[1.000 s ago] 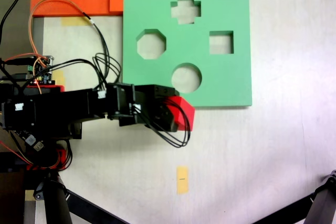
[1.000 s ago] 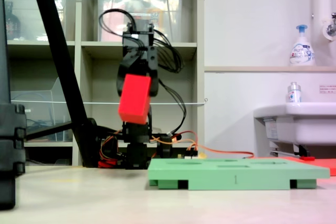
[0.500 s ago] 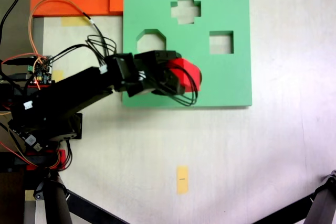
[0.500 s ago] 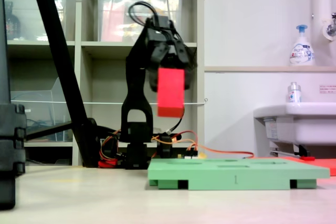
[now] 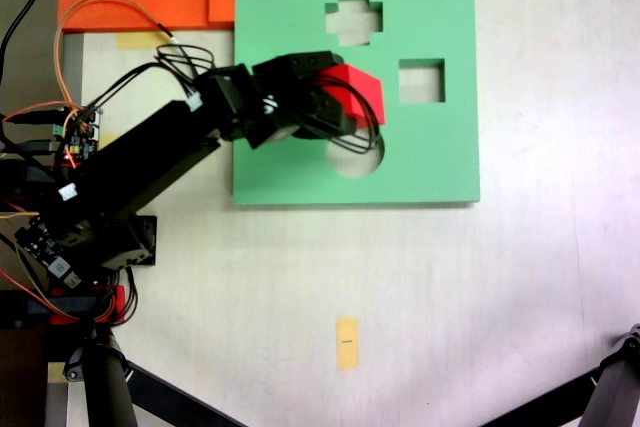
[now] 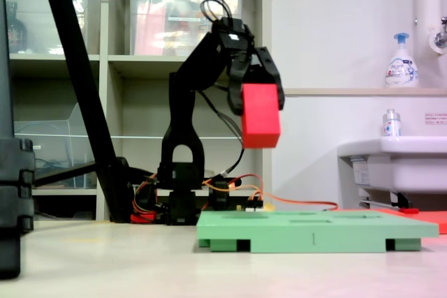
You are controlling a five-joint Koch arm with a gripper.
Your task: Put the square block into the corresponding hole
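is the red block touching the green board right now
Apart. In the second exterior view the red block hangs well above the green board, with background showing between them.

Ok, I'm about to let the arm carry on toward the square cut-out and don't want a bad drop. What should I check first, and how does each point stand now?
1. Grip: the gripper is shut on the red block. Ok.
2. Height: in the second exterior view the block hangs well clear of the green board. Ok.
3. Position: in the first exterior view the block sits left of the square hole, not over it. Not ok.
4. Hole: the square hole looks free of objects. Ok.
5. Block squared to the hole's edges: cannot tell.
6. Cables near the jaws snagging: cannot tell.
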